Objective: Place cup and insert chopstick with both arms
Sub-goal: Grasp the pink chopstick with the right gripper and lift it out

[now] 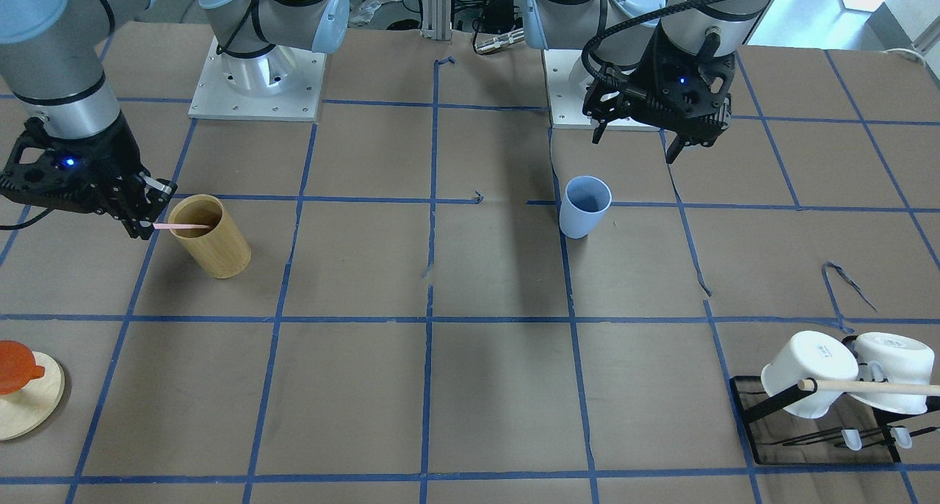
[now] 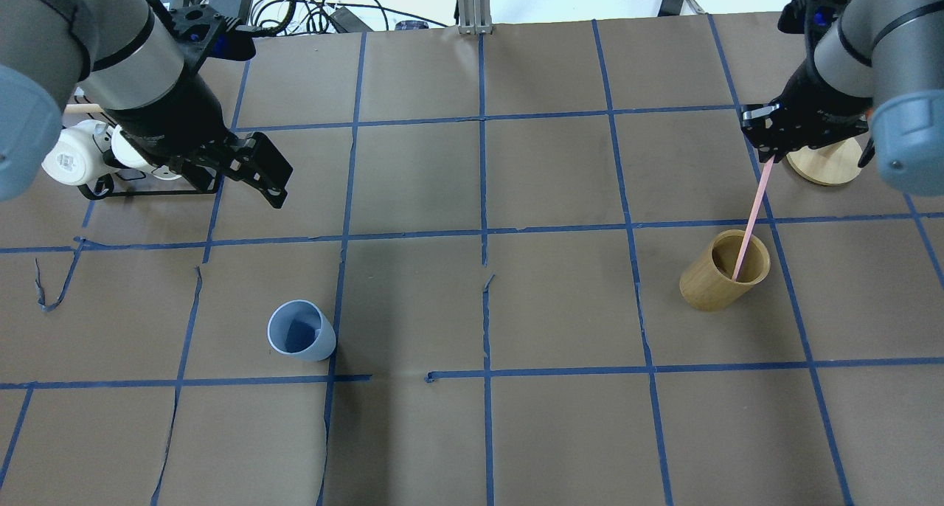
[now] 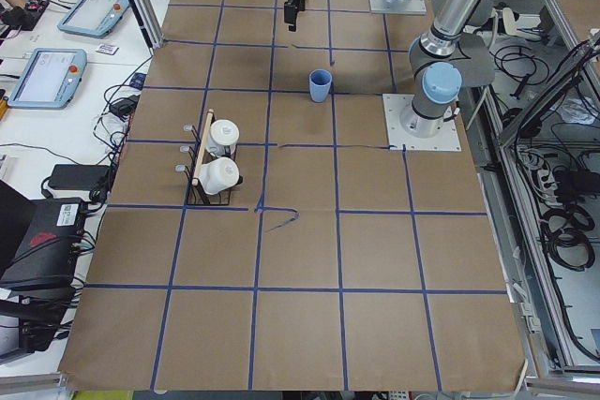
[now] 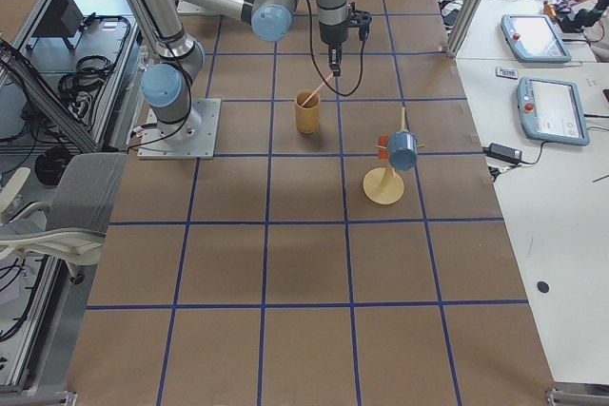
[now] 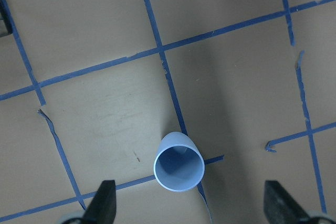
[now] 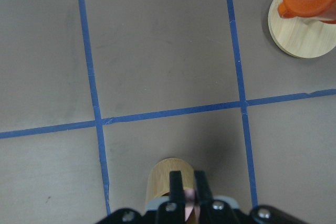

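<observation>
The light blue cup (image 2: pixel 300 331) stands upright on the table, also in the front view (image 1: pixel 584 206) and the left wrist view (image 5: pixel 178 162). My left gripper (image 2: pixel 276 185) is open and empty. It hangs above the table, apart from the cup, beyond it on the rack side (image 1: pixel 635 140). My right gripper (image 2: pixel 767 148) is shut on the top of a thin pink chopstick (image 2: pixel 751 218). The stick's lower end sits inside a tan bamboo cylinder (image 2: pixel 723 270). The front view shows the same grip (image 1: pixel 150 221) on the stick (image 1: pixel 183 226).
A black rack (image 1: pixel 756 408) with two white mugs and a wooden rod stands at the table's left end. An orange cup on a round wooden stand (image 2: pixel 826 163) is near my right gripper. Torn blue tape lines cross the brown paper.
</observation>
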`<state>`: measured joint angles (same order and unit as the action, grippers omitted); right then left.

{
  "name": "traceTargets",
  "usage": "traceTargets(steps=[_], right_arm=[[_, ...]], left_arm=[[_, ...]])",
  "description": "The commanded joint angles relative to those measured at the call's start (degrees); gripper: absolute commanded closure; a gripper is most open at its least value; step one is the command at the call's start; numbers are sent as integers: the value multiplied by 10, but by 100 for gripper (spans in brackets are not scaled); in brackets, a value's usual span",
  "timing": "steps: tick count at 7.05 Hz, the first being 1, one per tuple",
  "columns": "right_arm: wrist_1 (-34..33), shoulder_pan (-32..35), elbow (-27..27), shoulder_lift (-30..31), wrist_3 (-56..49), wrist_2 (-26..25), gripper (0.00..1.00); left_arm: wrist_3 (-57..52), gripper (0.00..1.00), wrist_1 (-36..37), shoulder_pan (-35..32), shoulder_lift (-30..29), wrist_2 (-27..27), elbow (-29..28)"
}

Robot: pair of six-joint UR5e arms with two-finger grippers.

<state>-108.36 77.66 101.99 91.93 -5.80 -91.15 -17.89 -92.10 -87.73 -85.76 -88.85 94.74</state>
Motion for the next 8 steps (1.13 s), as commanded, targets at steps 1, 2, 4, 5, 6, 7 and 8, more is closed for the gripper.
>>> traceTargets(steps=[1,2,4,5,6,7,8], right_arm=[[114,0,-104,0,0,4,100],[156,1,-151,-5,-1,4,100],[168,4,-167,-21,0,9,100],[165,6,-173,-26,0,11,100],[155,7,-173,-28,3,41,100],[131,8,-170,-36,4,54,100],[130,15,-169,-45,4,56,100]], left_arm=[[-85,0,2,47,1,16,21],[-92,0,3,50,7,23,19],[-92,0,2,49,11,19,23],[-92,0,2,49,11,18,21],[-84,0,3,49,11,18,20],[-81,0,2,49,12,18,20],[-80,0,1,49,12,18,26]])
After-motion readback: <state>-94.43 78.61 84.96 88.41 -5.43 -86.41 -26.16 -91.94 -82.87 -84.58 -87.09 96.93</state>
